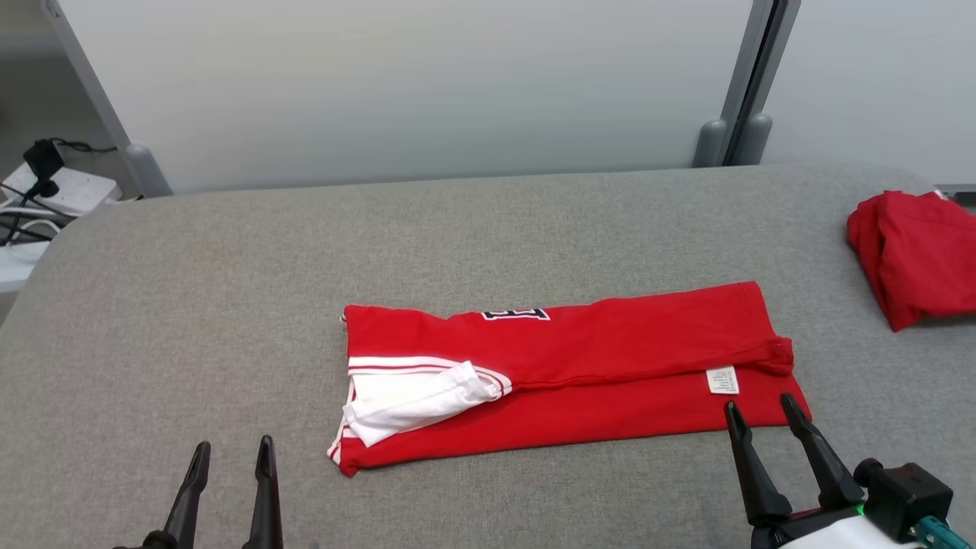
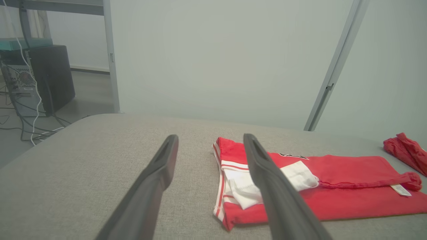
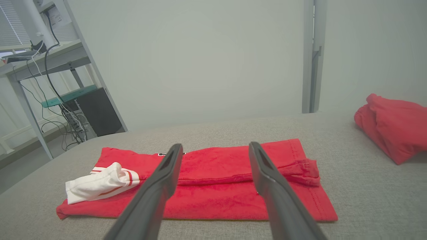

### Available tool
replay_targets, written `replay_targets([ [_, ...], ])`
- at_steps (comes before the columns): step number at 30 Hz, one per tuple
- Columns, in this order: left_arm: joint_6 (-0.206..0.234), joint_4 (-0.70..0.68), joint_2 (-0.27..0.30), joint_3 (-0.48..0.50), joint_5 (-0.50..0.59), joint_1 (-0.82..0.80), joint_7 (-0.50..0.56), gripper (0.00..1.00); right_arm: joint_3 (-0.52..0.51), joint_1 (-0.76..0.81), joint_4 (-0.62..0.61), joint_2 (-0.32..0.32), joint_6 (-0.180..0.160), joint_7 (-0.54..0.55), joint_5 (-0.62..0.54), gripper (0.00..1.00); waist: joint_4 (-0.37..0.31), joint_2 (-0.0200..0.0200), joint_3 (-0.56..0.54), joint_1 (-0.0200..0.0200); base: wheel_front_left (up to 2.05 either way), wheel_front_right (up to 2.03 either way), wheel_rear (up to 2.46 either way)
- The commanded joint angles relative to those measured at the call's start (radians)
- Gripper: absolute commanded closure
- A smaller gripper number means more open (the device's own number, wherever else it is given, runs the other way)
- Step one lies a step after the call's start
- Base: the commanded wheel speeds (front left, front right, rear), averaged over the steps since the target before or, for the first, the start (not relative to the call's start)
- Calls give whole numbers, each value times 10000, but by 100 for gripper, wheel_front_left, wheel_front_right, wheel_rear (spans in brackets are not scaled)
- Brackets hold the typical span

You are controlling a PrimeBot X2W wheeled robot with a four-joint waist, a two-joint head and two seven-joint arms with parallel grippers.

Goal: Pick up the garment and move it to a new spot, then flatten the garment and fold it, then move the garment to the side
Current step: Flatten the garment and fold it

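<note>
Head view, pincers: I see my left pincer [image 1: 234, 444] at the lower left, fingers spread wide with nothing between them, and my right pincer [image 1: 759, 402] at the lower right, just as wide and holding nothing
Head view, shirt against pincers: the shirt [image 1: 610, 358] lies in the middle of the table [image 1: 229, 290]; its near right corner sits at the right pincer's tips, whether touching I cannot tell; the left pincer is well apart from its left end
Head view, long axis: left to right, the right end slightly farther from me
Head view, look: red, folded into a long band, a sleeve [image 1: 412, 396] in white with red stripes on the left end, a small tag [image 1: 722, 380] near the right end
Left wrist view: left pincer [image 2: 210, 136] wide open; the shirt [image 2: 350, 186] lies ahead and to the right, sleeve end nearest, partly behind one finger
Right wrist view: right pincer [image 3: 215, 145] wide open; the shirt [image 3: 217, 200] lies crosswise just ahead, both fingers crossing in front of it, sleeve at the left; a red cloth [image 3: 393, 130] sits well apart at the far right
</note>
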Motion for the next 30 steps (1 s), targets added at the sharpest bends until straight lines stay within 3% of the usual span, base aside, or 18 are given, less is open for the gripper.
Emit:
replay_targets([
  [1, -47, -176, 16, 364, -34, -182, -102, 0, 226, -79, -241, -79, -2, -131, -88, 0, -77, 0, -175, 0, 0, 0, 0],
  [30, -172, 224, 15, 570, 487, 57, -103, 0, 14, 111, -319, 54, -2, -131, -599, 0, -110, 0, -464, 0, 0, 0, 0],
])
